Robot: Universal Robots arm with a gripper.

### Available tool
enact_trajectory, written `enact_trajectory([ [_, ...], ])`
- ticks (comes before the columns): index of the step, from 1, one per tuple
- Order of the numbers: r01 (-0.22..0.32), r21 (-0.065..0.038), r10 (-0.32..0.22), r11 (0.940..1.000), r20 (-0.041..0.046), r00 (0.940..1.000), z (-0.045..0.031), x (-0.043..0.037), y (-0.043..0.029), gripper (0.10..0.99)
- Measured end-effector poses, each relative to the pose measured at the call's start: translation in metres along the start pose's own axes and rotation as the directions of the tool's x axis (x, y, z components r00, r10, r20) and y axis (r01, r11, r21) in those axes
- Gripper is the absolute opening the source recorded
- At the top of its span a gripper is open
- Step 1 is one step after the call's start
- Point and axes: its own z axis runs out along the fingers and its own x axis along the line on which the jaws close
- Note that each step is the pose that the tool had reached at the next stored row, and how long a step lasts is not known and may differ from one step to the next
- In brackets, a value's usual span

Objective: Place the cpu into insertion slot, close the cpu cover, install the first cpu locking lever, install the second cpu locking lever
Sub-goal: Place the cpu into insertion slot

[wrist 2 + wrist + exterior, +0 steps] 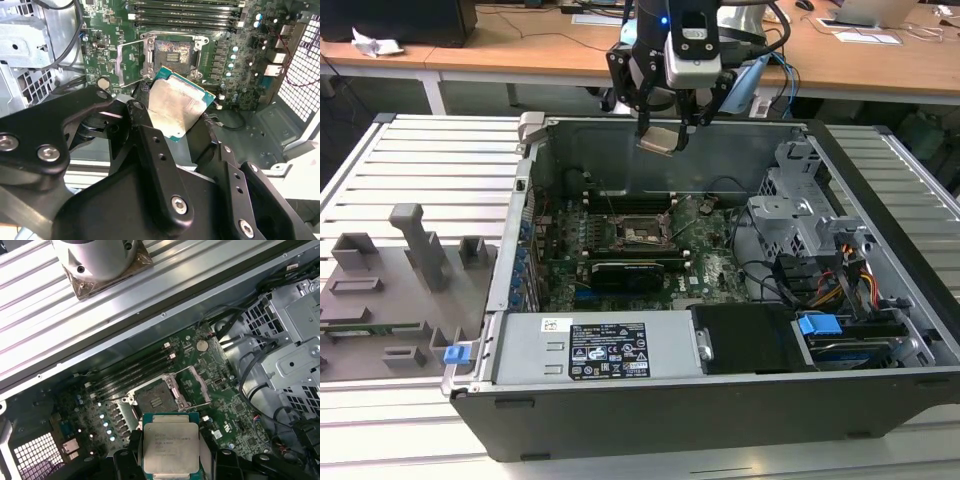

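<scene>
The gripper point(663, 134) hangs above the open PC case point(880, 400), near its back wall. Its fingers point(145, 120) are closed on the cpu point(170, 447). The chip sits btw the two fingers w/ its metal top facing up, and it looks tilted in the exterior view.

The insertion slot point(154, 401) lies below the gripper, well apart from the chip, on the green mobo point(715, 265). Its dark contact field is exposed. The cpu cover point(148, 57) is flipped open and stands just beside the slot, touching the slot rim on one side.

The memory slots point(635, 205) lie on both sides of the slot. A black card point(635, 272) lies on the side farther from the gripper. The locking levers are lifted.
</scene>
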Motion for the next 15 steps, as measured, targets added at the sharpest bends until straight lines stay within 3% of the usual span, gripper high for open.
enact_trajectory([
  [15, -0.054, -0.001, 0.054, 0.9985, 0.0049, 0.9985, 0.0001, 0.0000, 0.0000, 0.541],
])
